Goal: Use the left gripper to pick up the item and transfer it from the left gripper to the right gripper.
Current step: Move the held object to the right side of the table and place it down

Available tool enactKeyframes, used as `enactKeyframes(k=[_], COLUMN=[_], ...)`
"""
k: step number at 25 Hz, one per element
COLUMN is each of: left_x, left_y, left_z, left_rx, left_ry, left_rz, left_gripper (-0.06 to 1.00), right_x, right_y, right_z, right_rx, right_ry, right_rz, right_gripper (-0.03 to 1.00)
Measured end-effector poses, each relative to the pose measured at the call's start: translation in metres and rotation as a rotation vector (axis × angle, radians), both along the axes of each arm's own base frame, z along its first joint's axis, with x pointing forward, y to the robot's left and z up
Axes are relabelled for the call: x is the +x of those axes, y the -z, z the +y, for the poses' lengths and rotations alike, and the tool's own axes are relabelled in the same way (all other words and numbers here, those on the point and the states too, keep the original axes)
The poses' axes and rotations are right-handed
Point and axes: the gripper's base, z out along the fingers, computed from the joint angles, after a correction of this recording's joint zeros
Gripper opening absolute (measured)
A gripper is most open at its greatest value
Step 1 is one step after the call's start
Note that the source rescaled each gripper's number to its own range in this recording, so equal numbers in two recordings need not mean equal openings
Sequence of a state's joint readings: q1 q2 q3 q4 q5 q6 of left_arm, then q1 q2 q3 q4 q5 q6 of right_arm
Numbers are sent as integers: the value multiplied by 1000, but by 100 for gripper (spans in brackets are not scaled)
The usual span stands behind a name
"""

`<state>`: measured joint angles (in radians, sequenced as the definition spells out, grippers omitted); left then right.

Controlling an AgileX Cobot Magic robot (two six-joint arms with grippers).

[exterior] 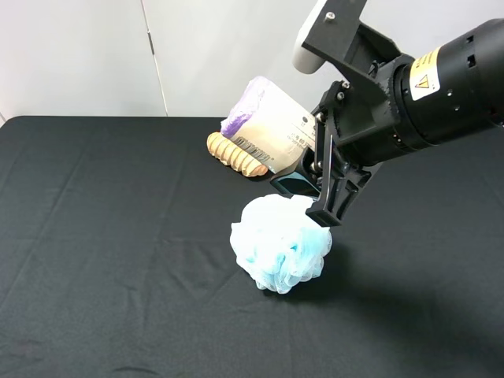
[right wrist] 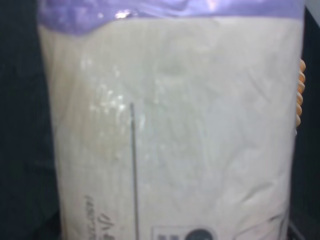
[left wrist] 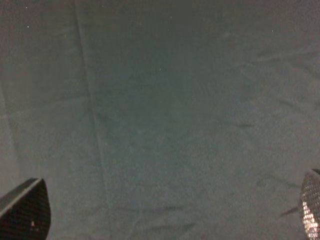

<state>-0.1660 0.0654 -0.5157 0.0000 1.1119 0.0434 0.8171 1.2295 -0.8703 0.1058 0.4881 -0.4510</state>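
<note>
The item point(exterior: 272, 126), a roll with a purple end and a cream printed wrap, is held tilted in the air above the table's back middle. My right gripper point(exterior: 305, 177), on the thick black arm with the yellow sticker, is shut on its lower end. In the right wrist view the item point(right wrist: 170, 125) fills the frame and hides the fingers. My left gripper point(left wrist: 167, 215) does not show in the exterior view. In its own wrist view the two fingertips point(left wrist: 25, 210) stand wide apart over bare black cloth, open and empty.
A fluffy light-blue mesh sponge point(exterior: 279, 242) lies on the black tablecloth point(exterior: 102, 236) just below the right gripper. A ribbed tan bread roll point(exterior: 234, 154) lies behind it, under the held item. A white wall stands at the back.
</note>
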Motion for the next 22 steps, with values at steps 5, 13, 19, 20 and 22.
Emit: enactKeyframes(k=[5,13,19,20,22], left_x=[5,5,5,5,5], left_y=[5,5,5,5,5], left_z=[-1,-1,-1,-1,-1], left_rx=[-5,-5,-6,-6,-6], left_ry=[-2,-2,-3,-3,-3], left_rz=[-18,-18,-18,-18,-18], left_gripper=[98,97,97,97,97], right_x=[0,0,10,14,20], right_y=[0,0,3,5,7], right_z=[0,0,-15,-21,-31], right_rx=[9,38,65,59,44], right_ry=[13,60,236,281,340], right_rz=[11,51,153,172,199], right_gripper=[5,5,5,5,5])
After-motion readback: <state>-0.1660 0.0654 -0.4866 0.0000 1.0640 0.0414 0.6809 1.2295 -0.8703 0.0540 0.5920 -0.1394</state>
